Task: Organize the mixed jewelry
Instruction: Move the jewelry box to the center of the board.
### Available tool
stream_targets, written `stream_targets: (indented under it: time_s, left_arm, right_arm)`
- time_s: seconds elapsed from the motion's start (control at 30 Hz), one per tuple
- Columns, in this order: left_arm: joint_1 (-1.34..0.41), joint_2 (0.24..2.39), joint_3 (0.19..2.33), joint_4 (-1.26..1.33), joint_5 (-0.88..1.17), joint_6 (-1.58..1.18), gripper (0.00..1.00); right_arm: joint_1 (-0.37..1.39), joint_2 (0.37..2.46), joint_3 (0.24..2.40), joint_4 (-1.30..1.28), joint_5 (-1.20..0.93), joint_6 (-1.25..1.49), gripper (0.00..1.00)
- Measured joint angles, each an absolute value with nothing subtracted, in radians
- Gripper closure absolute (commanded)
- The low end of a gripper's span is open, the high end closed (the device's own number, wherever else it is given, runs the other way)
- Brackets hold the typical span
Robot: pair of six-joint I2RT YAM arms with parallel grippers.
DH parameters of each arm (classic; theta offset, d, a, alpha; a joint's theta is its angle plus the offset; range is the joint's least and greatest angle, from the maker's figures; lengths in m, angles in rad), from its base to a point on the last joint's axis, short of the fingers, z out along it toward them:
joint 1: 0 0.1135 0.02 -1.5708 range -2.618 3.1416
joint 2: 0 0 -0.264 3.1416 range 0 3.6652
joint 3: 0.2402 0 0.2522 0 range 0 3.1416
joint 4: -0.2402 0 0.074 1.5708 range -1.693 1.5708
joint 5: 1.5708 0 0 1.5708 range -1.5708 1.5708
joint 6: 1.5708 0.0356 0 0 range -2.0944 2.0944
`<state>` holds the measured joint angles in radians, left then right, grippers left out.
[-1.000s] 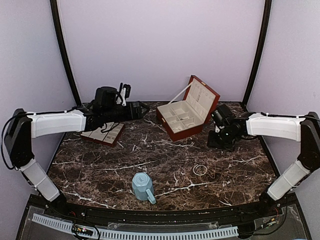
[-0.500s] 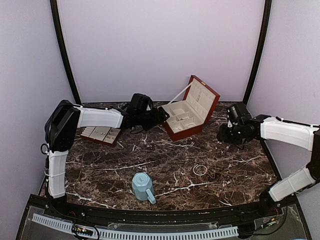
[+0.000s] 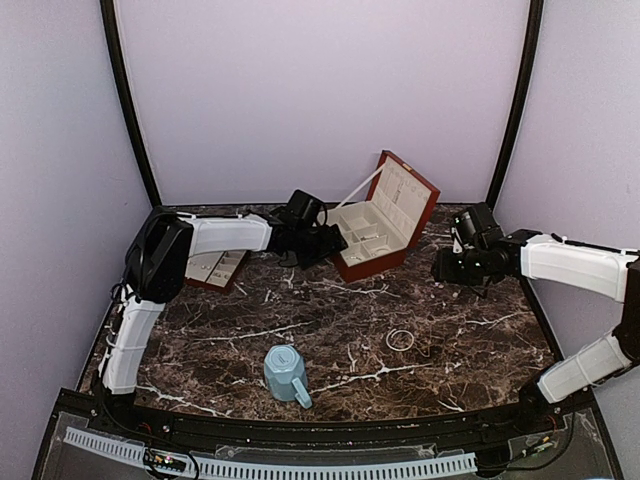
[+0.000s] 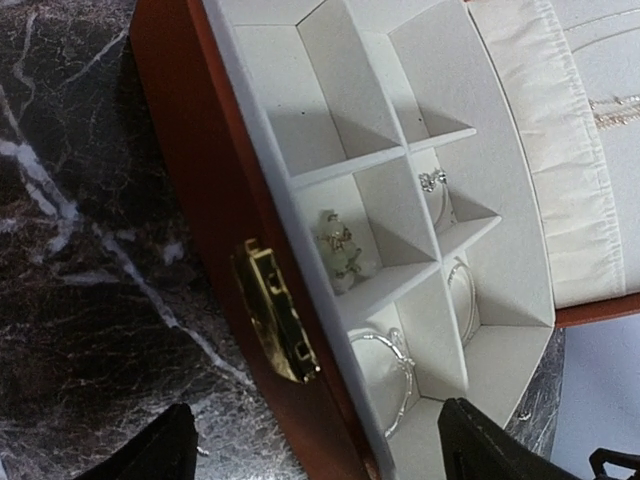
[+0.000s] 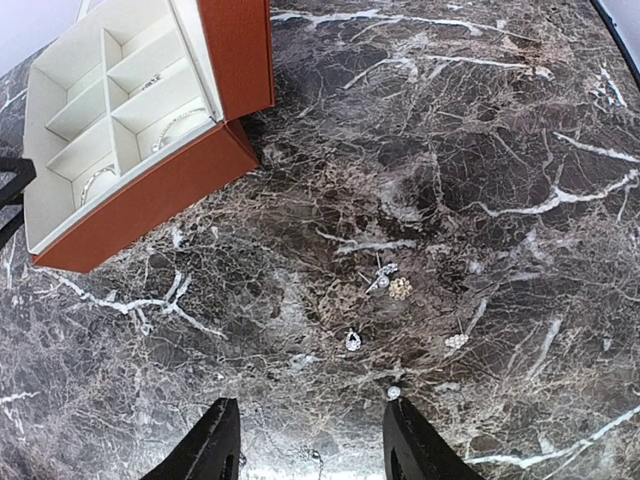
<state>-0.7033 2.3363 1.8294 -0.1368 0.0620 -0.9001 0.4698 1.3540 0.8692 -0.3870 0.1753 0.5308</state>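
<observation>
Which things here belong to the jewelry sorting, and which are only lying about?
Belong to the job:
- loose small silvery pieces
- thin hoop
- open box, with sorted pieces inside

Lying about:
- blue mug
- flat tray, perhaps for later use, untouched now
</observation>
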Motion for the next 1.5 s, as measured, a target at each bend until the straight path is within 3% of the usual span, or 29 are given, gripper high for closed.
stream_targets:
  time_s: [0.2, 0.67, 1.07, 1.5]
  left_arm:
    - [-0.703, 2.388, 1.936, -0.247, 0.043, -0.860, 0.38]
    - [-0.712, 2.367, 1.960, -0.353, -0.026, -0.765, 0.63]
    - [-0.742, 2.199, 1.744, -0.420, -0.075, -0.796, 0.68]
    - [-0.921, 1.984, 1.481, -0.417, -0.134, -0.963, 0.67]
  right_arm:
    - [0.466, 1.362, 0.870, -0.388, 0.177, 0.502, 0.50]
    - [0.465, 1.371, 0.885, -0.389, 0.179, 0.486, 0.50]
    - [0.465, 1.371, 0.886, -0.377, 0.105, 0.486, 0.49]
    - [0.466, 1.297, 0.806, -0.318, -0.018, 0.482, 0.48]
